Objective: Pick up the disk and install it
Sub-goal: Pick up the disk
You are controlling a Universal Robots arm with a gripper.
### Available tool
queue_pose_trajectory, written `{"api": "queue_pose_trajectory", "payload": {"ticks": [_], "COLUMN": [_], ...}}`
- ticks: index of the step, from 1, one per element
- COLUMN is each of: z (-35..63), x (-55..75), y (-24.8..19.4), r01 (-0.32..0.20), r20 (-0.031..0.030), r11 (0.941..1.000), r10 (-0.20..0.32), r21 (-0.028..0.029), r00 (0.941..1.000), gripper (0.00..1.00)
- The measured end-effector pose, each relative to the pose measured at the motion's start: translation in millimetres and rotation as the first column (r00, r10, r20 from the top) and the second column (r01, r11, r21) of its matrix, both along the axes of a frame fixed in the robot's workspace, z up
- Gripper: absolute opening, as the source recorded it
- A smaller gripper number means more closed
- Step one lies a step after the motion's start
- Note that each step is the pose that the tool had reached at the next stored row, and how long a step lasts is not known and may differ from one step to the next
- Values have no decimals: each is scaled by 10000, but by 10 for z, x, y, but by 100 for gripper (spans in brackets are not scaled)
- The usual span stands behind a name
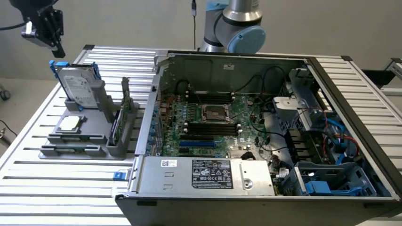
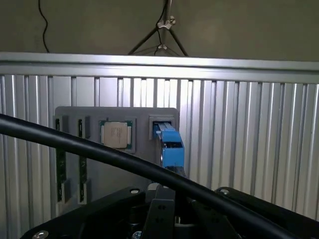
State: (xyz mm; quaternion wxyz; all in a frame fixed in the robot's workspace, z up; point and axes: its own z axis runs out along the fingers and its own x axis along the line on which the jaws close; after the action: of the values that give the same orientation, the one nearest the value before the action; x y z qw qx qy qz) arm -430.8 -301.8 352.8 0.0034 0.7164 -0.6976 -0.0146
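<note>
1. The fingers were pressed together with nothing between them, pointing down from the black wrist assembly high at the exterior view's left.
2. Below them, and clear of them, stood the disk. It was upright on its edge in a slot of the grey holder, white label facing the camera and blue carrier framing its sides.
3. In the wrist view the disk appeared edge-on, its blue carrier rising out of the slot nearest the bare slats. A thick black cable crossed in front of the holder.
4. Just beside the disk, in the next recess of the holder, a small square silver chip lay flat; the wrist view showed the chip in a green-edged seat.
5. A green circuit card stood upright in a narrow slot on the holder's side toward the computer.
6. The holder rested on the ribbed aluminium tabletop.
7. To the exterior view's right of the holder lay the open computer case, its motherboard exposed.
8. A grey labelled power-supply box sat along the case's near edge, and a blue drive bay occupied the near corner at the exterior view's right.
9. Behind the case rose the robot arm.
</note>
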Motion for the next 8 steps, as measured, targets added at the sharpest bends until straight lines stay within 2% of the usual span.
{"api": "queue_pose_trajectory", "payload": {"ticks": [3,5,6,8], "z": [0,0,0,0], "x": [-1,-1,-1,-1], "y": [0,0,0,0], "r01": [-46,-45,-45,-45], "r20": [1,1,0,-1], "r11": [10000,10000,10000,10000], "r10": [46,45,45,45], "r21": [-1,-1,-1,-1], "r00": [10000,10000,10000,10000], "gripper": [12,24,24,36]}}
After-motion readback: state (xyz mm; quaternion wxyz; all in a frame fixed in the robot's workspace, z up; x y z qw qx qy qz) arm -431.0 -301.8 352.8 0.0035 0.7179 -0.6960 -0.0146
